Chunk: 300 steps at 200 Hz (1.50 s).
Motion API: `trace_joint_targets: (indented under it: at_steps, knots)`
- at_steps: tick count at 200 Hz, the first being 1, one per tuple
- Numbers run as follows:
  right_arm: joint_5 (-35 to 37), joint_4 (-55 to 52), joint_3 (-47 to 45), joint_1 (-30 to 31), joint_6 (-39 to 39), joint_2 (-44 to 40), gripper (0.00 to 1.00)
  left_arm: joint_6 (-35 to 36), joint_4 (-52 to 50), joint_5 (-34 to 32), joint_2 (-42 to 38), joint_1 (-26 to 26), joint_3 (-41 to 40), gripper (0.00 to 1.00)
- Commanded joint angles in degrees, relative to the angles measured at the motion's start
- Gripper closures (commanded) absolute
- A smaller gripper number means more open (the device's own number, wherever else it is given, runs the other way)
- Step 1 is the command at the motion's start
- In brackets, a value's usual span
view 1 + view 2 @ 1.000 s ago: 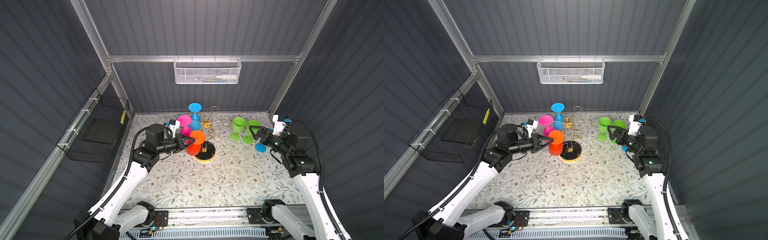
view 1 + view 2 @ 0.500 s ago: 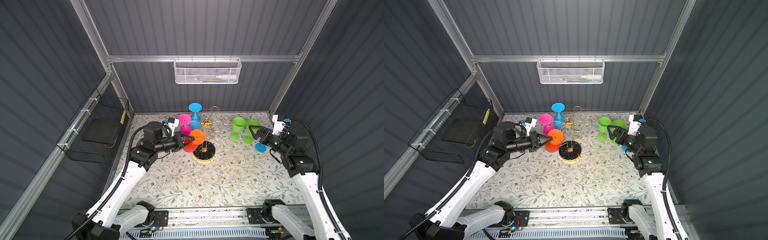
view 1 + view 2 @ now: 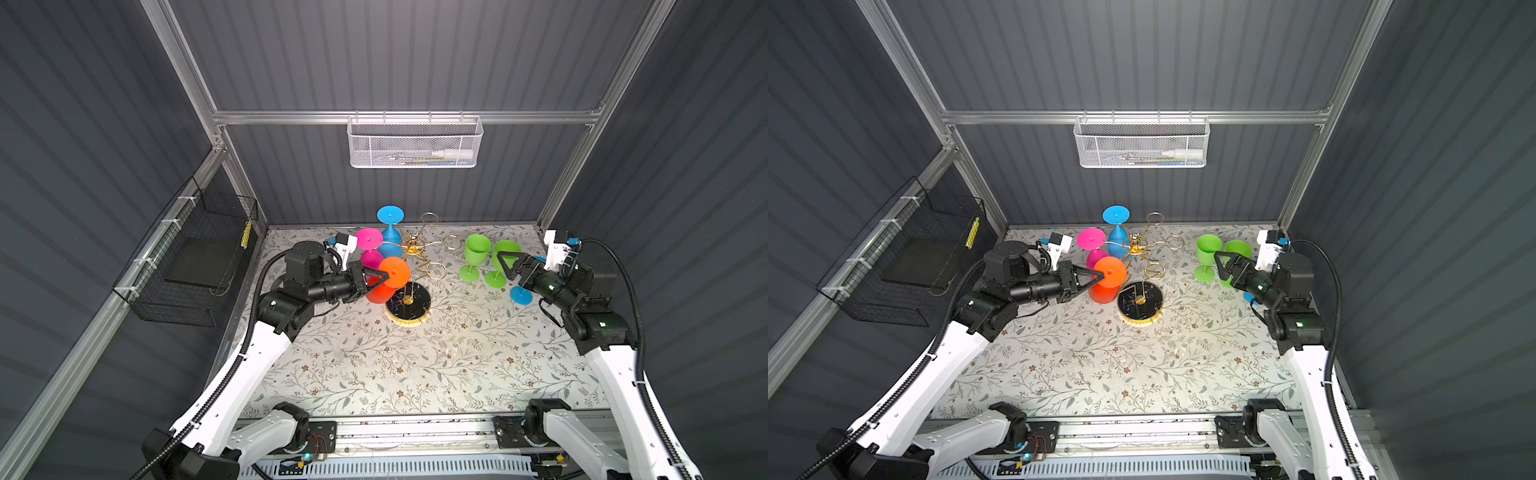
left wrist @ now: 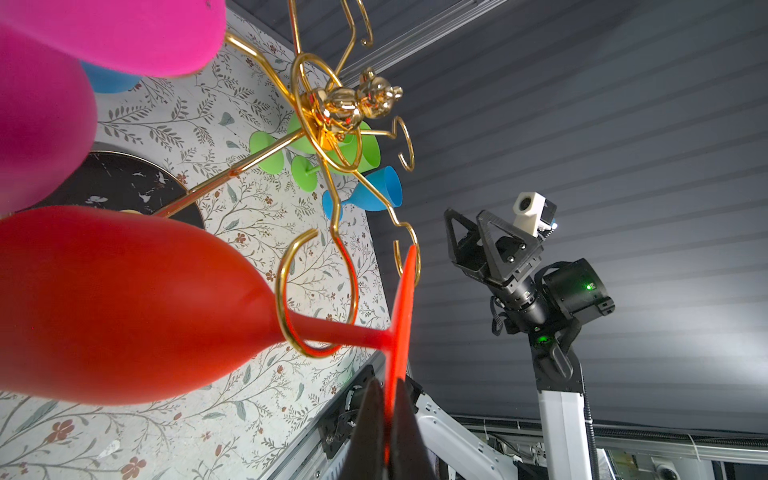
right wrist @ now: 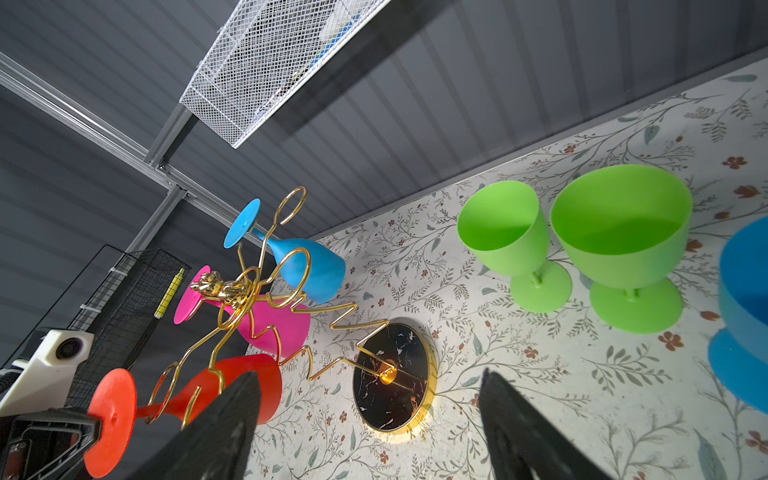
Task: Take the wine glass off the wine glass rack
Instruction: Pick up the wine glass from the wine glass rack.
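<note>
Firmly, the left gripper (image 3: 381, 276) pinches the flat foot of the glossy orange wine glass (image 4: 124, 303), its stem sitting in a gold wire ring of the wine glass rack (image 4: 332, 112) beside the hanging pink glass (image 3: 369, 240) and blue glass (image 3: 390, 216), while the right gripper (image 3: 508, 266) gapes near two upright green goblets (image 3: 477, 249).

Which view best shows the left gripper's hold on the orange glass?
Left wrist: close-up, the left gripper pinches the orange glass's foot, stem inside a rack ring. Top views show this small; right wrist shows the foot's face, gripper partly cropped.
</note>
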Motion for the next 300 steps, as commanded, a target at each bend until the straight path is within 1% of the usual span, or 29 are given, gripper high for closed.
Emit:
trace_joint_targets:
  at_steps: [1, 83, 144, 240, 300]
  knots:
    - [-1.0, 0.8, -0.5, 0.2, 0.2, -0.9, 0.15, 0.8, -0.3, -0.3, -0.8, 0.4, 2.5, 1.0]
    - [-0.6, 0.0, -0.5, 0.2, -0.5, -1.6, 0.15, 0.9, 1.1, 0.1, 1.7, 1.4, 5.0, 1.0]
    - [0.0, -1.0, -0.3, 0.2, -1.3, -2.3, 0.15, 0.6, 2.9, 1.5, 3.9, 1.4, 5.3, 1.0]
    - [0.3, -1.8, 0.1, 0.2, -2.1, -3.1, 0.12, -0.3, 6.3, 1.8, 5.8, 1.4, 4.9, 1.0]
    - [0.4, -2.1, 0.3, 0.2, -2.1, -3.3, 0.12, 1.3, 1.6, 0.3, 7.4, 1.4, 5.8, 1.0]
